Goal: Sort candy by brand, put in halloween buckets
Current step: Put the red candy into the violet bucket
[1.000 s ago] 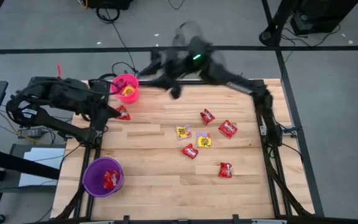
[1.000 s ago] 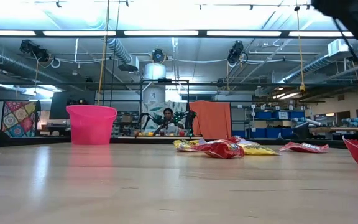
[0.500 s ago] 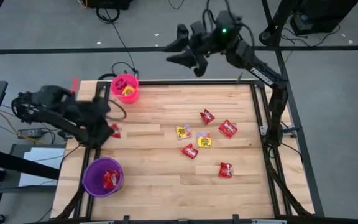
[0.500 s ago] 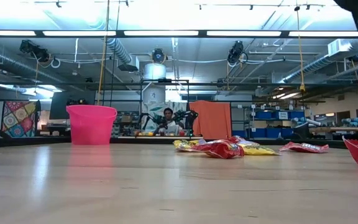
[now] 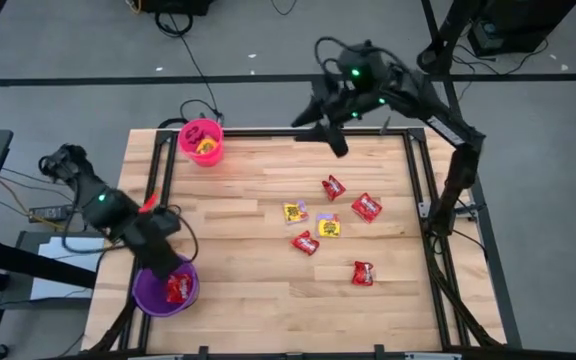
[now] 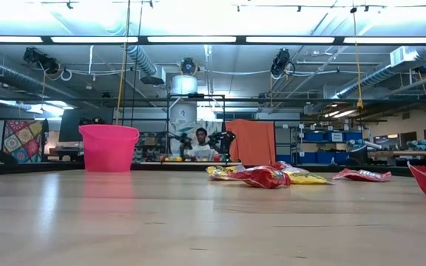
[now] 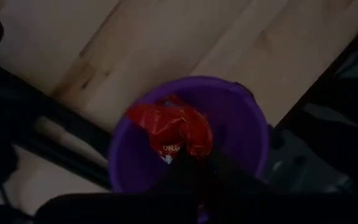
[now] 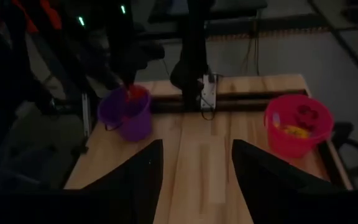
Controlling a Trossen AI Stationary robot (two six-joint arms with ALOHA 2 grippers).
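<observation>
The purple bucket (image 5: 144,292) stands at the table's near left corner with red candy inside. My left gripper (image 5: 172,266) hangs over it, shut on a red candy packet (image 7: 169,127). The pink bucket (image 5: 200,140) stands at the far left corner and holds yellow candy. Several red and yellow packets lie flat mid-table, among them a red one (image 5: 333,187) and a yellow one (image 5: 295,212). My right gripper (image 5: 328,136) hovers open and empty over the far edge, and its wrist view looks toward both buckets (image 8: 126,112) (image 8: 298,124). My left gripper (image 7: 188,163) pinches one end of the red packet (image 7: 182,148) from above, fingers pointing down. The packet hangs below the fingertips inside the purple bucket's (image 7: 247,134) mouth. Whether it touches the candy lying in the bucket cannot be told.
Loose packets lie in a cluster right of centre: red ones (image 5: 366,207) (image 5: 305,242) (image 5: 363,273) and two yellow ones (image 5: 328,226). The low view shows them as a heap (image 6: 261,175). A black frame rail (image 5: 268,130) runs round the table. A person (image 6: 200,144) sits far behind.
My left gripper has carried a red packet from beside the pink bucket toward the near edge and now holds it over the purple bucket. My right arm has swung from near the pink bucket rightward along the far edge.
</observation>
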